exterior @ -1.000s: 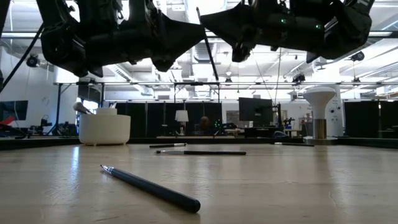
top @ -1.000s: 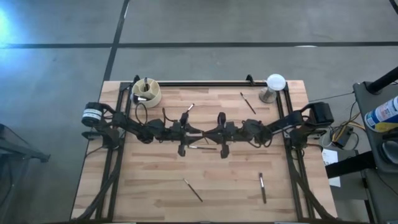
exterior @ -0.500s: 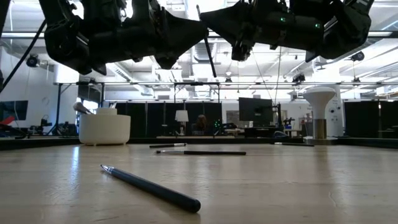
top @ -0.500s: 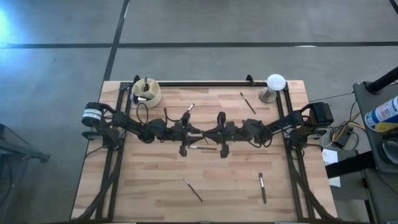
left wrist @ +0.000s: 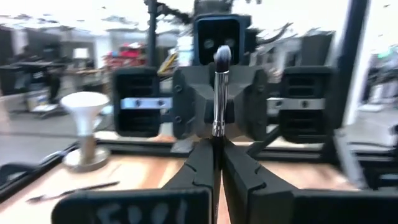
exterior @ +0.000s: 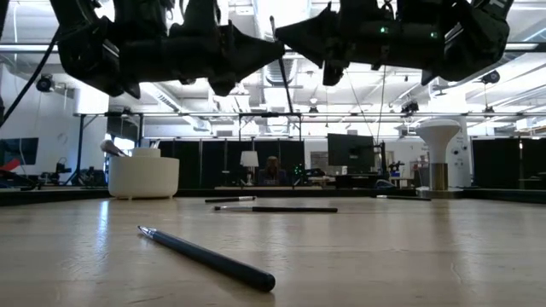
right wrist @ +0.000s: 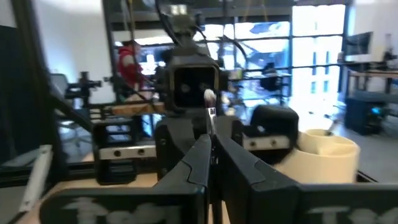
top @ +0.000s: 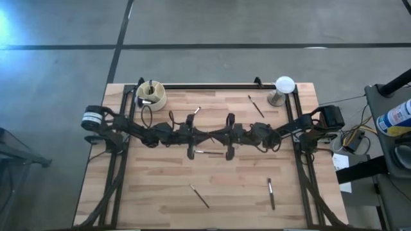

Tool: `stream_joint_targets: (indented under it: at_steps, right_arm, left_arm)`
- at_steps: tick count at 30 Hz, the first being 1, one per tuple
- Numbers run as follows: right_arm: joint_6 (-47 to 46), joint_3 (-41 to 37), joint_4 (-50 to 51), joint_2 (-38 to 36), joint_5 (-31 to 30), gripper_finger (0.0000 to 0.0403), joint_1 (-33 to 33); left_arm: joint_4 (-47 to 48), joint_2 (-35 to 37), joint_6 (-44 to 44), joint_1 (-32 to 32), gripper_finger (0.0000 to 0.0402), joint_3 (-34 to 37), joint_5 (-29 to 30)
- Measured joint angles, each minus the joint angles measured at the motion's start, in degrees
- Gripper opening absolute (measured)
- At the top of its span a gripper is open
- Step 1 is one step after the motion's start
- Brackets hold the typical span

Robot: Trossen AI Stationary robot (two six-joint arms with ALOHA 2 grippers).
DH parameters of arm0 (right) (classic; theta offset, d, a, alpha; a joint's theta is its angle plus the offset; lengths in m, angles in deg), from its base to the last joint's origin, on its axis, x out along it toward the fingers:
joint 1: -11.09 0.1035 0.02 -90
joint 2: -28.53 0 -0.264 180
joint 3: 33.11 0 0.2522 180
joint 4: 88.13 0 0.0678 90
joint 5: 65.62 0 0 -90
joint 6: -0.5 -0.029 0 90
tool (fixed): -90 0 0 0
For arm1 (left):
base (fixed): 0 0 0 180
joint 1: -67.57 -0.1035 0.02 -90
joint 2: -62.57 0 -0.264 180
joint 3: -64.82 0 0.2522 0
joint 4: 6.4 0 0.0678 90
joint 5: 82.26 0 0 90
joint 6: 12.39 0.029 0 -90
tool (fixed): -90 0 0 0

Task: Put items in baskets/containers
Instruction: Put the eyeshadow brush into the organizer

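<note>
Both grippers meet tip to tip high above mid-table: left gripper (top: 206, 136) (left wrist: 216, 140), right gripper (top: 216, 136) (right wrist: 211, 146). Between them stands one thin makeup brush (exterior: 282, 64), dark handle, fluffy head (left wrist: 222, 56) upward. Each gripper looks shut on it. The cream cup (top: 151, 95) (exterior: 143, 176) stands at the far left corner with brushes sticking out of it. Other brushes lie flat on the table: one under the grippers (top: 209, 152), two near the front (top: 199, 196) (top: 271, 194), two farther back (top: 256, 106) (top: 196, 111). My left gripper pinches the brush's handle just below the silver ferrule (left wrist: 216, 129), between its two fingers. The fingers come level from the table's left, across the brush. The brush stands nearly upright, head up, lifted clear of the table. My right gripper pinches the same brush's handle (right wrist: 211, 134) between its two fingers, below the head (right wrist: 208, 96). The fingers come level from the table's right, across the brush. How far its hold lies from the left gripper's does not show.
A white dome on a metal stand (top: 283, 86) (exterior: 439, 149) stands at the far right corner. A dark brush (exterior: 205, 257) lies close to the near edge. A black frame rail (top: 212, 85) runs along the far edge. Clutter lies off the table's right side.
The two grippers have shifted slightly toward the far edge. The brush between them now stands a little more upright than a second ago. The brushes on the table have not moved.
</note>
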Motion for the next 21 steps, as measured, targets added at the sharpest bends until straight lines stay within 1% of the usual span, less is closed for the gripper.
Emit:
stream_joint_targets:
  at_steps: [6,11,14,18,20,21]
  right_arm:
    - [0.26,-1.09,2.04,-1.09,-0.42,0.0051,-0.09]
    - [1.45,-2.78,3.30,-3.94,-0.87,0.0070,-0.22]
    - [1.79,-4.10,3.39,-5.53,-1.75,0.0072,-0.16]
    - [2.68,-4.70,3.27,-6.59,-2.00,0.0064,-0.22]
    - [2.84,-4.70,3.20,-6.63,-1.97,0.0060,-0.20]
    - [2.84,-4.70,3.22,-6.64,-1.95,0.0058,-0.20]
  left_arm:
    - [10.16,7.26,4.18,-0.07,0.0008,1.46,11.84]
    - [16.01,16.43,5.88,-0.09,0.0007,7.08,24.65]
    - [19.06,22.93,7.34,-0.22,0.0007,11.03,34.24]
    - [19.25,30.95,11.16,-0.76,0.0007,16.12,46.46]
    - [19.27,34.05,12.66,-1.86,0.0007,18.55,50.70]
    - [18.83,35.33,12.80,-2.75,0.0007,19.73,51.44]
